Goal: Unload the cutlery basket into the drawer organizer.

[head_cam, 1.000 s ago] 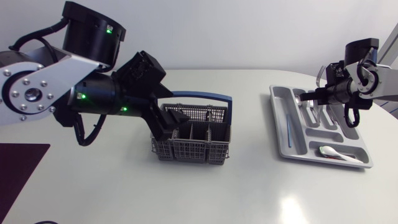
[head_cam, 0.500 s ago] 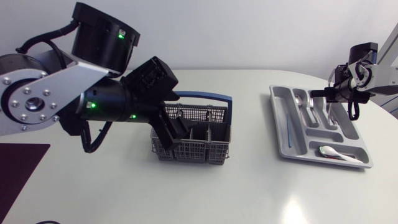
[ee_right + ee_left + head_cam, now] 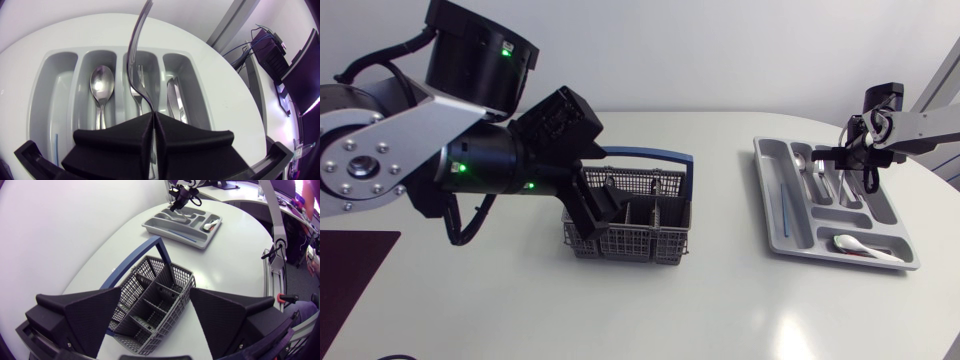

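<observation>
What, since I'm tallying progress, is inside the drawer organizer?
The drawer organizer holds a spoon, a fork, knives, a thin blue piece and a white spoon. The right gripper, shut on a metal utensil, covers their handle ends in its wrist view.

The basket (image 3: 625,243) is grey mesh with a blue handle (image 3: 650,154); the tray (image 3: 770,190) pale grey, the fork (image 3: 134,55) and spoon (image 3: 101,86) shiny silver, the table (image 3: 720,300) white.

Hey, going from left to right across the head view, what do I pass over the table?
left arm → cutlery basket → drawer organizer
</observation>
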Controlling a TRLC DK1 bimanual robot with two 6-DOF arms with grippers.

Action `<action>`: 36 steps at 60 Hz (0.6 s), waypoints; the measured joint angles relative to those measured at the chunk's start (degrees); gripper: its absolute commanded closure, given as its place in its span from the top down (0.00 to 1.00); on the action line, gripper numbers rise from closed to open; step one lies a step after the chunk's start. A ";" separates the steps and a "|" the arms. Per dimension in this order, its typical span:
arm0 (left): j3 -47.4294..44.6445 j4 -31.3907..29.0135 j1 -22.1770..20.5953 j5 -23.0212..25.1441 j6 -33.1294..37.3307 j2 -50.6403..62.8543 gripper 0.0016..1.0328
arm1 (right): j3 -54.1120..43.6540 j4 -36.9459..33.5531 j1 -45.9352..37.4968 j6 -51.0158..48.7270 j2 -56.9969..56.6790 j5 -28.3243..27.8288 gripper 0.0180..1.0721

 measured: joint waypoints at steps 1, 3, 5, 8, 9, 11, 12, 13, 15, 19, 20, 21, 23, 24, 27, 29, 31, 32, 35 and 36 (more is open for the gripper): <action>0.00 -0.02 0.00 0.00 0.00 0.00 0.93 | 0.31 -0.09 -0.02 0.02 0.26 -0.02 0.06; 0.00 -0.04 -0.02 0.00 0.00 0.00 0.93 | 1.01 -0.31 -0.07 0.15 0.81 0.02 0.07; 0.00 -0.04 -0.07 0.00 0.00 0.00 0.93 | 1.73 -0.61 -0.07 0.20 1.42 0.09 0.07; 0.00 -0.09 -0.07 0.00 0.00 0.00 0.93 | 2.91 -1.18 -0.07 0.22 2.38 0.11 0.07; 0.00 -0.09 -0.11 0.00 0.00 0.00 0.93 | 3.28 -1.25 -0.07 0.22 2.62 0.11 0.07; 0.00 -0.17 -0.11 0.00 0.00 0.00 0.93 | 4.15 -1.46 -0.07 0.20 3.41 0.11 0.08; 0.00 -0.22 -0.11 0.00 0.00 0.00 0.93 | 4.48 -1.53 -0.07 0.20 3.67 0.13 0.09; 0.00 -0.24 -0.11 0.00 0.00 0.00 0.93 | 4.90 -1.64 -0.07 0.22 4.09 0.11 0.10; 0.00 -0.24 -0.11 0.00 0.00 0.00 0.93 | 5.57 -1.88 -0.07 0.22 4.63 0.11 0.13; 0.00 -0.26 -0.11 0.00 0.00 0.00 0.93 | 6.99 -3.10 -0.07 0.44 5.92 0.11 0.20; 0.00 -0.26 -0.11 -0.02 0.00 0.00 0.93 | 7.37 -3.39 -0.07 0.46 6.25 0.11 0.21; 0.00 -0.28 -0.11 -0.02 0.00 0.00 0.93 | 7.67 -3.58 -0.07 0.46 6.58 0.11 0.23; 0.00 -0.37 -0.11 -0.02 0.00 0.00 0.93 | 8.33 -4.22 -0.07 0.61 7.23 0.11 0.24; 0.00 -0.42 -0.11 -0.02 0.00 0.00 0.93 | 8.68 -4.39 -0.07 0.61 7.69 0.11 0.24; 0.00 -0.44 -0.11 -0.04 0.00 0.00 0.93 | 9.57 -4.74 -0.07 0.63 8.87 0.13 0.24; 0.00 -0.44 -0.11 -0.02 0.00 0.00 0.93 | 10.01 -4.96 -0.04 0.63 9.60 0.13 0.24; 0.00 -0.44 -0.11 -0.02 0.00 0.00 0.93 | 10.34 -5.11 0.00 0.63 10.05 0.15 0.24; 0.00 -0.44 -0.11 -0.02 0.00 0.00 0.93 | 10.38 -5.14 0.02 0.63 10.29 0.22 0.24; 0.00 -0.44 -0.11 -0.20 0.00 0.00 0.93 | 10.49 -5.14 0.11 0.63 10.64 0.33 0.27; 0.00 -0.44 -0.11 -0.20 0.00 0.00 0.93 | 10.49 -5.18 0.11 0.63 10.64 0.33 0.28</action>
